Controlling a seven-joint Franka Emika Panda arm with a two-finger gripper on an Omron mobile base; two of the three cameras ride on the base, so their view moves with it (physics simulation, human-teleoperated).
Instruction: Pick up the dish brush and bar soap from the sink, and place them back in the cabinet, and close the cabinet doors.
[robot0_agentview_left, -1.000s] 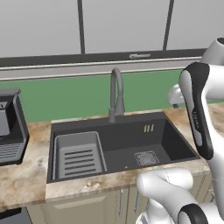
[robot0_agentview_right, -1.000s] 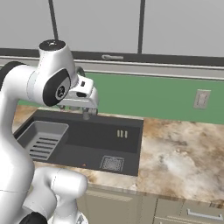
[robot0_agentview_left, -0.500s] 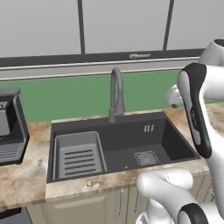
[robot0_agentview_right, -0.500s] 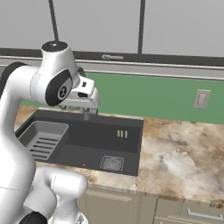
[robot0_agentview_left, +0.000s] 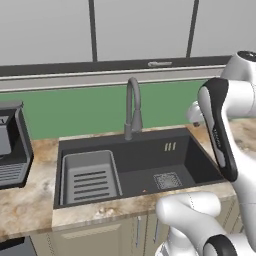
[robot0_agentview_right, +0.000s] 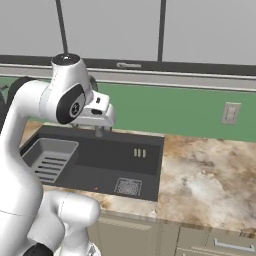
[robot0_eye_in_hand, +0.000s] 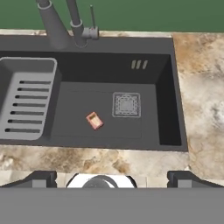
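The bar soap (robot0_eye_in_hand: 94, 120), a small pinkish-orange block, lies on the floor of the dark sink (robot0_eye_in_hand: 87, 74), left of the square drain grate (robot0_eye_in_hand: 126, 104). From the base views it is an orange speck (robot0_agentview_left: 145, 190) (robot0_agentview_right: 96, 188) by the sink's front wall. My gripper (robot0_eye_in_hand: 112, 179) hangs high above the sink's front edge, open, with nothing between its fingers. The white hand (robot0_agentview_right: 98, 112) sits over the sink's front edge. The dish brush is out of view.
A grey ribbed tray insert (robot0_eye_in_hand: 26, 100) fills the sink's left end and a gooseneck faucet (robot0_agentview_left: 132, 107) rises behind. A dark coffee machine (robot0_agentview_left: 12, 145) stands on the left counter. Marbled counter (robot0_agentview_right: 210, 175) spreads right, with a wall outlet (robot0_agentview_right: 230, 112) above it.
The arm has shifted slightly and the hand has sunk a little over the sink. The gripper stays open and the soap has not moved.
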